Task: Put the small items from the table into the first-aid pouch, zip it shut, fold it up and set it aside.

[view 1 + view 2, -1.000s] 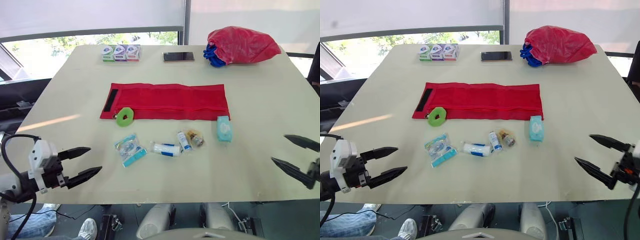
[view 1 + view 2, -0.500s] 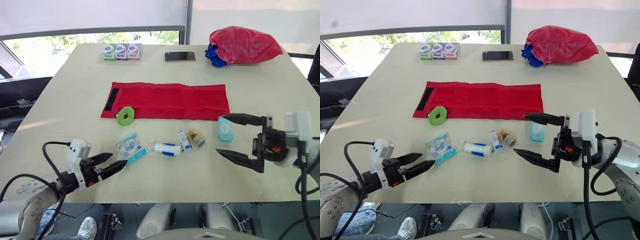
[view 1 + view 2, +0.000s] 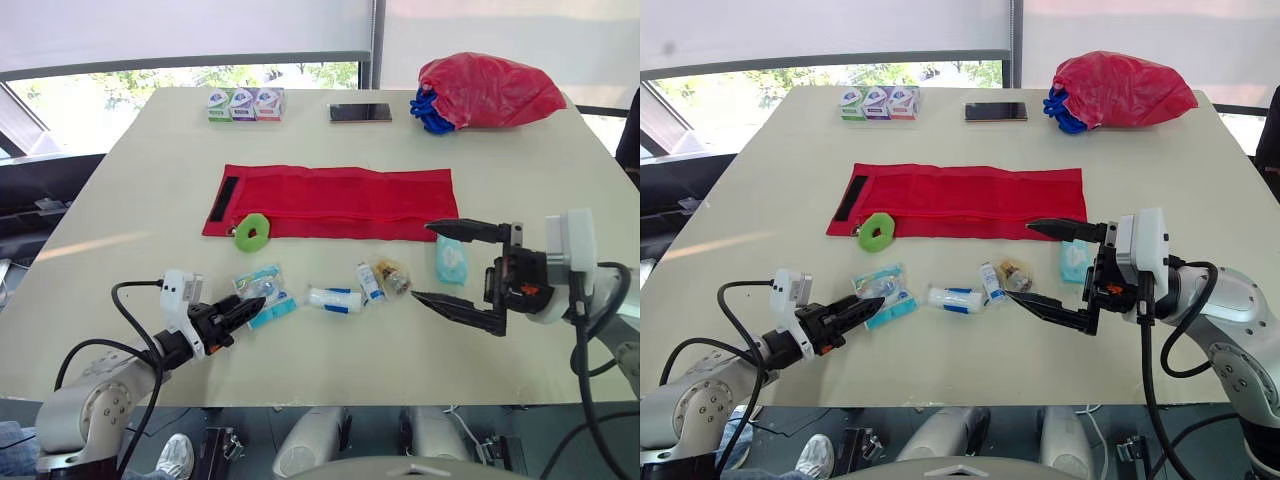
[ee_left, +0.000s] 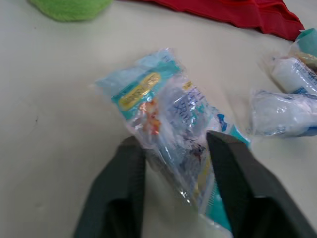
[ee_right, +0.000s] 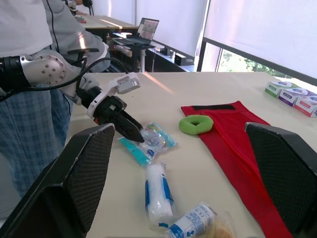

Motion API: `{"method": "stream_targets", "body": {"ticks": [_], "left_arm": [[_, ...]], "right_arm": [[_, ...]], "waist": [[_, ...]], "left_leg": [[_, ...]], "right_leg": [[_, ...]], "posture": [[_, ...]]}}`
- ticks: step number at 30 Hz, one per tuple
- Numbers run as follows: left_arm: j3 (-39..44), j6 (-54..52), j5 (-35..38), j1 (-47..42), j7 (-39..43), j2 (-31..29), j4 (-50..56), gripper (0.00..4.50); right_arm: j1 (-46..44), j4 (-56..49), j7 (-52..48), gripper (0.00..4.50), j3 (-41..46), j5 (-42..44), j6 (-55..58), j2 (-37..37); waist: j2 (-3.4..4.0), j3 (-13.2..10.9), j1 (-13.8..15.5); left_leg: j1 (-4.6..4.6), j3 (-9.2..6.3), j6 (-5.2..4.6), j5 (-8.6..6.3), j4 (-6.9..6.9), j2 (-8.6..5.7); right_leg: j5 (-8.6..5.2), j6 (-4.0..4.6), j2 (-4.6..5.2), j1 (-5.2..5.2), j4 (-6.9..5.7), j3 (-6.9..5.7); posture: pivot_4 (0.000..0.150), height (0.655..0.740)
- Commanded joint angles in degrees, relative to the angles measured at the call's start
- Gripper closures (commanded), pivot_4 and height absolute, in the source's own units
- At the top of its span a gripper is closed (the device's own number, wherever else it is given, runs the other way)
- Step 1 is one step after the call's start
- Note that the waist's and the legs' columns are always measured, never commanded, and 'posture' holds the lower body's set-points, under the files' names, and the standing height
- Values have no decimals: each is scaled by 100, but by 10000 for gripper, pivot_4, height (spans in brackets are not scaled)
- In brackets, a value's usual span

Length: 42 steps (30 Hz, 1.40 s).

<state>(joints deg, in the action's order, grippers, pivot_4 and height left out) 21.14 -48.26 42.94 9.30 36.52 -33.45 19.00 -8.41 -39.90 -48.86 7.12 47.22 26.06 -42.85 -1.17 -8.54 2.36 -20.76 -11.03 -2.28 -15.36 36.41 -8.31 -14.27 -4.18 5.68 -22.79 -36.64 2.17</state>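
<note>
The red first-aid pouch (image 3: 335,203) lies unfolded flat across the middle of the table, with a green ring (image 3: 249,232) at its near left corner. In a row in front of it lie a clear packet (image 3: 258,292), a gauze roll (image 3: 332,298), a small bottle (image 3: 368,282), an amber packet (image 3: 390,275) and a teal tissue pack (image 3: 449,258). My left gripper (image 3: 240,308) is at the packet's near end; in the left wrist view its fingers (image 4: 124,188) press the packet (image 4: 168,109) from both sides. My right gripper (image 3: 425,262) hangs wide open, just right of the amber packet.
Three small boxes (image 3: 241,103), a phone (image 3: 359,112) and a red bag (image 3: 485,90) with blue gloves (image 3: 425,112) line the table's far edge. A person (image 5: 29,29) stands beyond the table's left side in the right wrist view.
My left gripper has moved right to the clear packet and closed from wide open onto it. My right gripper has come in from the right edge and drifted left toward the items, still open.
</note>
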Motion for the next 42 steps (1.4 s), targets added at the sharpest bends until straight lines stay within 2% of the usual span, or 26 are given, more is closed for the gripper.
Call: {"method": "stream_targets", "body": {"ticks": [1,2,4,10,16,20,23,27,31,33,34,35,37,38,39,42], "left_arm": [[79,50,140,-48,80,1,8,42258],[154,60,221,-64,123,-5,11,43741],[336,52,437,-108,193,-7,30,43741],[982,-390,2041,-640,345,-163,311,43741],[440,-616,2743,-1507,-317,-46,599,43741],[-368,-668,2911,-2195,-957,471,759,43741],[-675,-648,2994,-2456,-1265,756,735,43741],[-1174,-589,2845,-2606,-1297,1000,670,43741],[-1286,-540,2770,-2679,-1191,969,545,43741],[-1307,-518,2724,-2712,-1149,960,473,45000],[-1314,-513,2710,-2732,-1121,963,446,45000],[-1321,-509,2692,-2749,-1094,970,424,45000],[-1326,-507,2667,-2770,-1054,975,395,45000],[-1327,-507,2657,-2775,-1040,974,385,45000],[-1326,-507,2649,-2776,-1027,973,377,45000],[-1331,-533,2630,-2701,-967,932,399,45000]], "right_arm": [[-104,-80,29,0,29,-5,-56,31],[-110,-74,38,0,23,-16,-55,39],[-118,-76,72,0,9,-28,-44,64],[-163,-202,794,0,-176,299,573,294],[-399,-308,1762,0,-574,481,1392,478],[-794,-239,2798,0,-765,1184,2037,1089],[-1034,-136,3393,0,-812,1548,2445,1354],[-1138,-37,4075,0,-800,2141,2651,1695],[-1163,21,4475,0,-634,2571,2671,1743],[-1175,28,4557,4138,-605,2670,2663,1688],[-1171,34,4594,8620,-594,2713,2652,1672],[-1167,38,4616,10867,-590,2739,2640,1656],[-1151,50,4642,18693,-589,2764,2628,1628],[-1143,55,4653,24931,-592,2766,2620,1617],[-1131,59,4663,27482,-595,2764,2608,1609],[-1104,67,4689,39738,-607,2711,2568,1613]], "waist": [[0,0,2],[0,0,0],[-2,-1,-3],[-5,-2,-6],[-5,-2,-5],[-7,-1,-9],[-9,0,-28],[-9,0,-40],[-9,0,-39],[-8,0,-33],[-9,0,-35],[-9,0,-36],[-8,0,-36],[-8,0,-36],[-9,0,-37],[-9,0,-37]], "left_leg": [[0,-1,0,0,0,0],[1,0,-1,0,0,0],[1,-1,-2,-1,0,1],[-1,-4,3,2,0,2],[-1,-3,7,6,0,0],[-1,-2,5,8,1,0],[-5,0,-9,17,1,-1],[-4,0,-11,18,0,1],[-4,2,-11,18,1,1],[-4,2,-11,18,1,1],[-4,2,-11,18,1,1],[-4,2,-11,18,1,1],[-4,3,-11,18,1,1],[-4,3,-11,18,1,1],[-4,3,-11,18,1,1],[-5,3,-11,18,1,2]], "right_leg": [[0,0,0,0,0,-2],[0,0,0,0,-1,-1],[0,0,-1,0,-1,-2],[0,0,-1,-3,-2,-5],[1,2,0,-4,-3,-3],[4,5,-1,-6,-5,1],[7,6,-3,-12,-5,7],[8,8,-14,-17,-6,13],[9,8,-22,-17,-6,15],[9,8,-34,-17,-6,14],[9,8,-35,-17,-6,14],[9,8,-35,-17,-6,14],[9,8,-37,-17,-6,15],[9,8,-38,-17,-6,15],[9,8,-38,-18,-6,15],[9,8,-38,-18,-6,16]], "posture": [[1500,7400],[1500,7400],[1500,7400],[1500,7400],[1500,7400],[1500,7400],[1500,7400],[1500,7400],[1500,7400],[1500,7400],[1500,7400],[1500,7400],[1500,7400],[1500,7400],[1500,7400],[1500,7400]]}}
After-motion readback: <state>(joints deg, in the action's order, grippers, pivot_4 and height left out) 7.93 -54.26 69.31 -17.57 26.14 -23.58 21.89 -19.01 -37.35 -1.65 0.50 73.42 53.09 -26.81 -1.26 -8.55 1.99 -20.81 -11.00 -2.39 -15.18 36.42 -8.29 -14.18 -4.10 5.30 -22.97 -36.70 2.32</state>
